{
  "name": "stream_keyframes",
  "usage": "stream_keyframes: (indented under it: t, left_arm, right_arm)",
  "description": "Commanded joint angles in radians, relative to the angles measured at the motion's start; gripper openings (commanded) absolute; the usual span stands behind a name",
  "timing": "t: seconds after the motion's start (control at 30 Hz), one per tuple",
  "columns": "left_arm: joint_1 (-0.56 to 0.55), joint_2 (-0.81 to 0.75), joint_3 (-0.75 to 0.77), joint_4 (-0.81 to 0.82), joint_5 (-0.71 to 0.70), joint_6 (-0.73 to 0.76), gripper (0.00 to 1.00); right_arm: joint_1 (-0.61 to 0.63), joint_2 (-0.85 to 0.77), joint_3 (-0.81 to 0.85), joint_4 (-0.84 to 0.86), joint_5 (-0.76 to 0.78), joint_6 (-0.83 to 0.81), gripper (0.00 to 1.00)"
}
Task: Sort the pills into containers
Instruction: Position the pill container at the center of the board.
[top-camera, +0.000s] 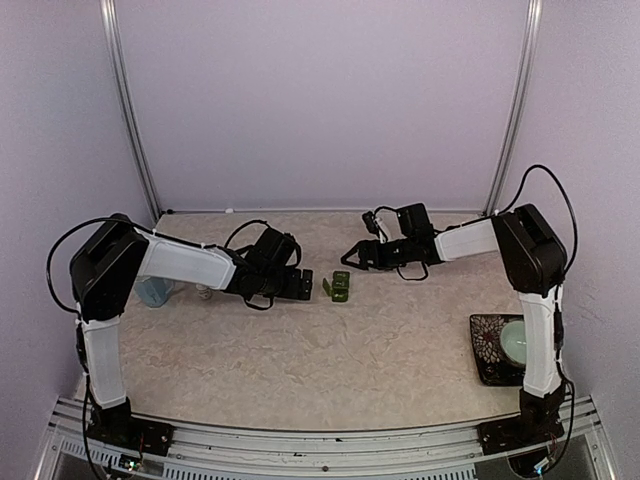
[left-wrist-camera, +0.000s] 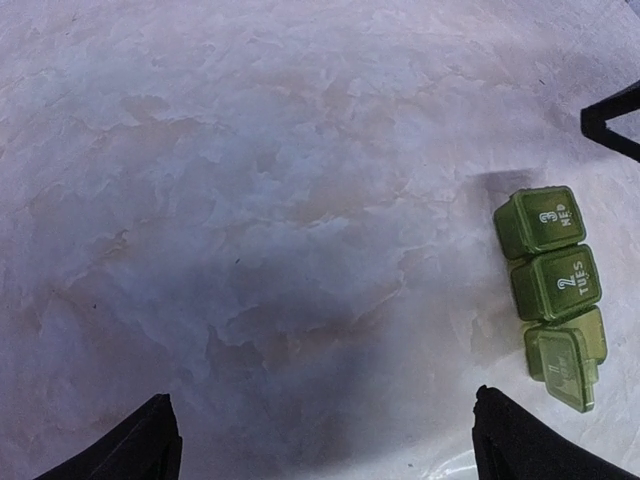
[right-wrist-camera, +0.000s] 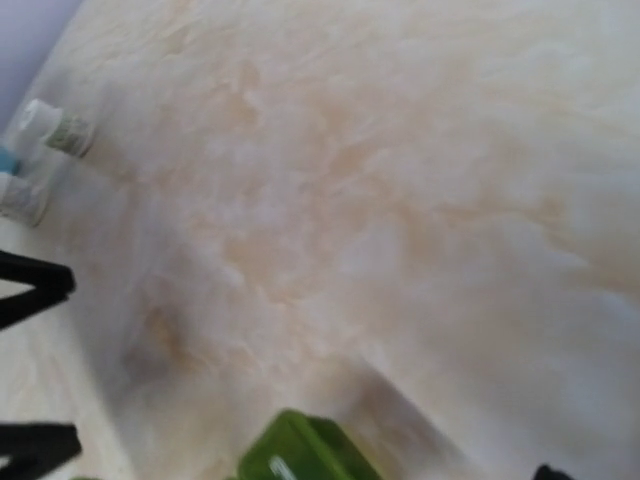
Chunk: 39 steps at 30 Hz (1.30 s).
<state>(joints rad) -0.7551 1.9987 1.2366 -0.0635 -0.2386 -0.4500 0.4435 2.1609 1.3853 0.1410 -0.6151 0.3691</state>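
The containers (left-wrist-camera: 555, 290), a dark green strip of three joined compartments, were set toward the far middle of a marbled beige table (top-camera: 300, 360), which was enclosed by pale lilac walls (top-camera: 320, 100). Two lids, marked WED and TUES, were shut; the third was raised, and its contents could not be made out. A pale green bowl (top-camera: 515, 340) was placed on a dark patterned tray (top-camera: 485, 345) at the right. The left gripper (left-wrist-camera: 322, 428) was spread wide just beside the strip, with nothing held. The right gripper (top-camera: 352, 252) was poised near it, its jaws parted and empty
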Motion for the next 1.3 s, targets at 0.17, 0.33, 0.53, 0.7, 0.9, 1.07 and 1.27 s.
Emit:
stream_keyframes:
  t: [0.17,0.33,0.53,0.7,0.9,1.07,1.27]
  left_arm:
    - [-0.021,-0.066,-0.085,0.033,-0.004,-0.031,0.99]
    - [-0.02,-0.117,-0.139,0.035,-0.031,-0.032,0.99]
    - [-0.011,-0.179,-0.19,0.026,-0.054,-0.032,0.99]
    - [0.007,-0.204,-0.217,0.025,-0.062,-0.026,0.99]
    - [0.02,-0.193,-0.226,0.032,-0.054,-0.022,0.99]
    - [0.028,-0.161,-0.207,0.037,-0.04,-0.016,0.99]
    - [0.062,-0.092,-0.134,0.028,-0.032,0.02,0.99]
  right_arm:
    - [-0.002,0.156,0.128,0.011,-0.196,0.07,0.9]
    - [-0.002,0.198,0.133,0.032,-0.243,0.082,0.9]
    - [0.011,0.203,0.127,0.029,-0.297,0.075,0.9]
    - [0.026,0.159,0.063,0.031,-0.301,0.048,0.89]
    - [0.038,0.101,-0.04,0.071,-0.326,0.036,0.87]
    - [0.062,0.075,-0.079,0.062,-0.334,0.011,0.85]
    - [0.082,0.065,-0.118,0.072,-0.32,0.019,0.8]
